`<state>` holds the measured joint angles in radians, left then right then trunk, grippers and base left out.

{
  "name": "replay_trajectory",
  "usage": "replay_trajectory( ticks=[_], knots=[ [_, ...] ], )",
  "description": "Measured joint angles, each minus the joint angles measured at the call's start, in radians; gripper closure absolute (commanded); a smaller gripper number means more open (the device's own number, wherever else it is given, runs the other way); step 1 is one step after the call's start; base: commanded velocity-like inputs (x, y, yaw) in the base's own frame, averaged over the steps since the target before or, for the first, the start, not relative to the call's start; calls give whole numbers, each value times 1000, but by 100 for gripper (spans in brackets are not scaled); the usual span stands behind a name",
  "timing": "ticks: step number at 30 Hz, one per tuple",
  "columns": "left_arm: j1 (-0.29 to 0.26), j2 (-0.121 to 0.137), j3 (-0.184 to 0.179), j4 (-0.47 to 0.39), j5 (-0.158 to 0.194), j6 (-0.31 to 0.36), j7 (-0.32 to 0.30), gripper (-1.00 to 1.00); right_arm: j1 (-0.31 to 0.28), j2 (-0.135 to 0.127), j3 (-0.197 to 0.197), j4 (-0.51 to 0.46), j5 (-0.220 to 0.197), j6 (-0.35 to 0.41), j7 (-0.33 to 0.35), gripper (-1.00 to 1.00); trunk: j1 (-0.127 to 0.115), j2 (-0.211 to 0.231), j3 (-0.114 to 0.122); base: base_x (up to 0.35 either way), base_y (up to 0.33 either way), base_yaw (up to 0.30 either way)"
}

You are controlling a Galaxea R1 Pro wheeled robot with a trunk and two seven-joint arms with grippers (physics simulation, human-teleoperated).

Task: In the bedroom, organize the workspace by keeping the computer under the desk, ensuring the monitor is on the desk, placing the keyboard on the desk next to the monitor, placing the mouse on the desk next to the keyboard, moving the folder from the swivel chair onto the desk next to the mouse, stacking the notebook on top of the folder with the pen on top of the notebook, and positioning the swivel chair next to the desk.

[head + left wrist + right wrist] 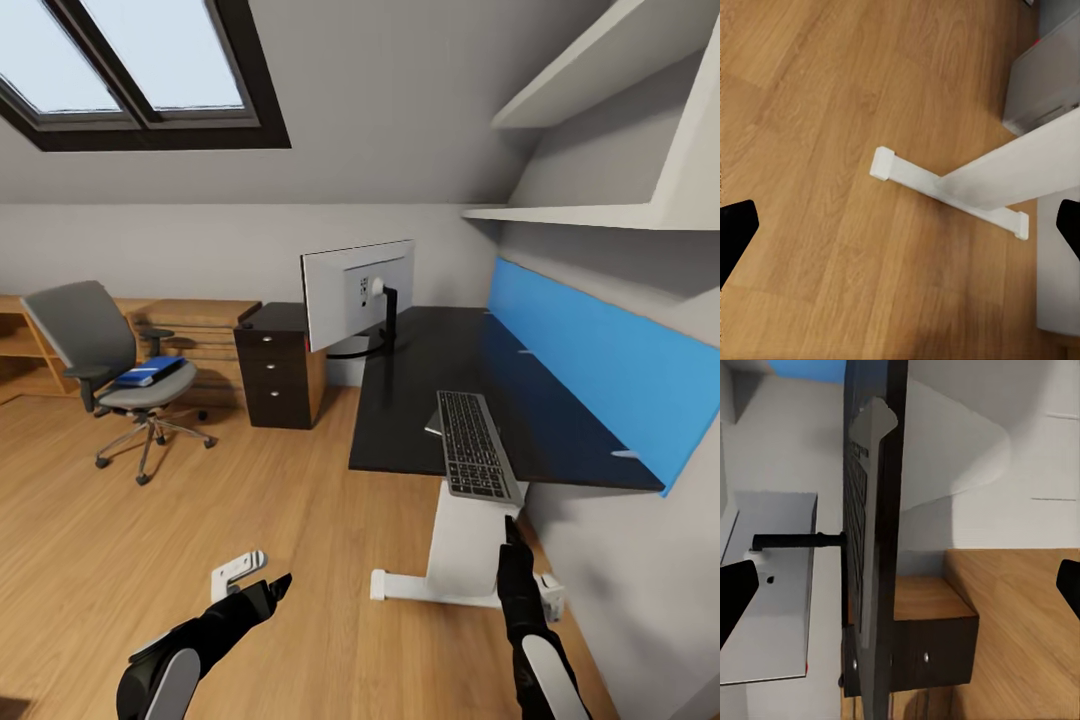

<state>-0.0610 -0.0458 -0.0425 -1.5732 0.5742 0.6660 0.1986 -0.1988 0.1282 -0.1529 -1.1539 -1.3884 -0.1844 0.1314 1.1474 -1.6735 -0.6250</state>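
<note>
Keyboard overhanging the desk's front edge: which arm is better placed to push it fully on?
Right, probably. The right gripper sits just below the keyboard at the desk edge; the left gripper hangs over the floor, farther away.

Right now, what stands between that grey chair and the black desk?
In the head view, a dark drawer cabinet stands between the chair and the desk, with bare wood floor nearer the camera.

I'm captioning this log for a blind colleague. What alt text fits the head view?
A black desk with a blue back panel holds a monitor and a keyboard that overhangs its near edge. A grey swivel chair with a blue folder on its seat stands apart on the wood floor.
</note>
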Motion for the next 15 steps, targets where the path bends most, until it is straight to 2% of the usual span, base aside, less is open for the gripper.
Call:
replay_trajectory(
  ticks=[6,11,15],
  knots=[
    [0,0,-1,5,1,-1,-4,-100,0,-1,0,3,1,1,0,-100,0,0,0,72,43,0],
    [0,0,-2,6,0,-2,-6,-100,0,-1,0,3,1,1,0,-100,0,0,0,205,136,0],
    [0,0,-3,7,-1,-1,-5,-100,0,-1,0,3,2,1,0,-100,0,0,0,80,41,0]
  ],
)
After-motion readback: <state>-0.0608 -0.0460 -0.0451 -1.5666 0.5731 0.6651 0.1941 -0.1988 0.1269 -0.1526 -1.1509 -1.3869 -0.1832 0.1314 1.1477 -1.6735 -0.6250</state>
